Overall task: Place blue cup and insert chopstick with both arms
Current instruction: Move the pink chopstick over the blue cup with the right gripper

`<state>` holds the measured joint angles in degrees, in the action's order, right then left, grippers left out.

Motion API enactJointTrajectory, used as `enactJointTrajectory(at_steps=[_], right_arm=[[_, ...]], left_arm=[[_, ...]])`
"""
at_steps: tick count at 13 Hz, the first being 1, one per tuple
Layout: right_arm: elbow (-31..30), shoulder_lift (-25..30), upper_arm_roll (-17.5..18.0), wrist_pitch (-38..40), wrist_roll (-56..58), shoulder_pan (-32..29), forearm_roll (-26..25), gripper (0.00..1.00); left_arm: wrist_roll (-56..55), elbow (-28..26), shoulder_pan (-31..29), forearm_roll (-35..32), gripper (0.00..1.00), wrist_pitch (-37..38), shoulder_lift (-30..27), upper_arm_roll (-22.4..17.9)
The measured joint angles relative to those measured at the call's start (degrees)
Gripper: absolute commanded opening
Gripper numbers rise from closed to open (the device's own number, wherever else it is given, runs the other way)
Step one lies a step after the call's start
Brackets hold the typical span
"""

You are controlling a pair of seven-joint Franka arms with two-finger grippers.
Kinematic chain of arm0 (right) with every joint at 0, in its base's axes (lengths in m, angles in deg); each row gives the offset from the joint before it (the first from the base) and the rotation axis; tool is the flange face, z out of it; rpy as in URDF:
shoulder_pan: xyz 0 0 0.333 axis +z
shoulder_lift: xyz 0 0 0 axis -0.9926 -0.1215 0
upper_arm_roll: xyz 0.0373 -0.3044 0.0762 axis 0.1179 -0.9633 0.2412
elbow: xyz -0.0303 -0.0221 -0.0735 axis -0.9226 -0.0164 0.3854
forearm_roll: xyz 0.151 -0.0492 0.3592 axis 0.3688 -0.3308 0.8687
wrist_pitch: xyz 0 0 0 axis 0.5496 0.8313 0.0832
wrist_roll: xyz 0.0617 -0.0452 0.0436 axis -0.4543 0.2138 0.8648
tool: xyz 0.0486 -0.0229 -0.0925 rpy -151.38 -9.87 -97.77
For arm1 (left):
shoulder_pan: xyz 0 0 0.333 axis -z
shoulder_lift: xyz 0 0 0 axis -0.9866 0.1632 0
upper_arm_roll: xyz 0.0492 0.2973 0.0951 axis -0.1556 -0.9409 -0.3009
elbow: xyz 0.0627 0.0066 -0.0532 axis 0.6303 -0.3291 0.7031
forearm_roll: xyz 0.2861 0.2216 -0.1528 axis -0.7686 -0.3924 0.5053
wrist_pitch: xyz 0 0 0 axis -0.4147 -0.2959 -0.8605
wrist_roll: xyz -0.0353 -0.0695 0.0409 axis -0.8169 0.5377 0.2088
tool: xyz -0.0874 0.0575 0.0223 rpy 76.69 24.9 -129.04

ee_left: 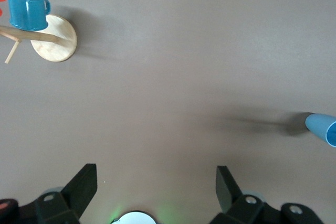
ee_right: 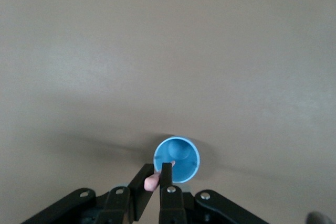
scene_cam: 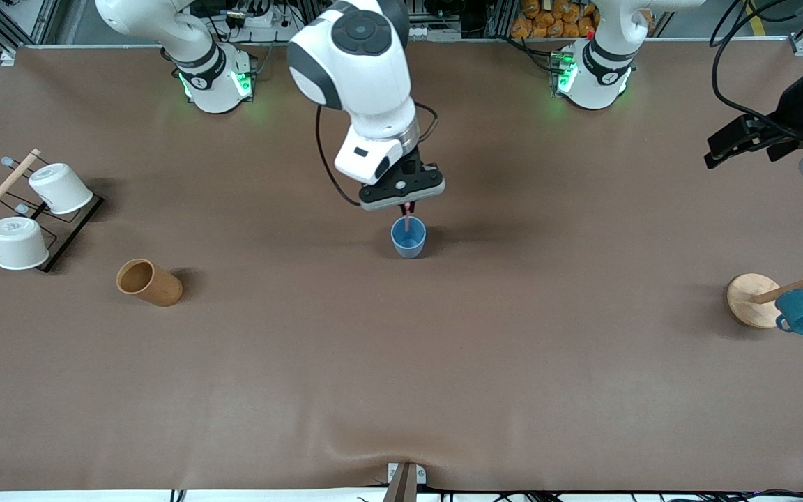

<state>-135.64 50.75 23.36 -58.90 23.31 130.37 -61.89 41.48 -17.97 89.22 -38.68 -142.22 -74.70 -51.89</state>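
Right now the insertion step is being carried out: the blue cup is standing upright near the middle of the surface, and the right end effector is hanging directly over its mouth. Its fingers are pinching the chopstick tightly, with hardly any gap between them, and the pinkish stick is pointing down so that its lower tip is sitting at or just inside the rim; the right wrist view is showing the tip over the cup's opening, close to one edge instead of centred.

The left end effector is waiting up in the air at the left arm's end of the surface, spread wide and carrying nothing.

Placing the cup looks finished, so what remains is probably a short descent followed by a release. That move is calling for the stick to be kept clear of the rim, perhaps nudged toward the centre, since a tip catching the lip could tip a light tumbler over.
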Motion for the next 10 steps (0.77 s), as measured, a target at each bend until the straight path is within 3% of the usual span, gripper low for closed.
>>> enactJointTrajectory(at_steps=[10], right_arm=[[-0.34, -5.53, -0.88, -0.69, -0.81, 0.69, -1.54, 0.0]], left_arm=[[0.01, -0.35, 1.71, -0.01, 1.0, -0.47, 0.76, -1.47]])
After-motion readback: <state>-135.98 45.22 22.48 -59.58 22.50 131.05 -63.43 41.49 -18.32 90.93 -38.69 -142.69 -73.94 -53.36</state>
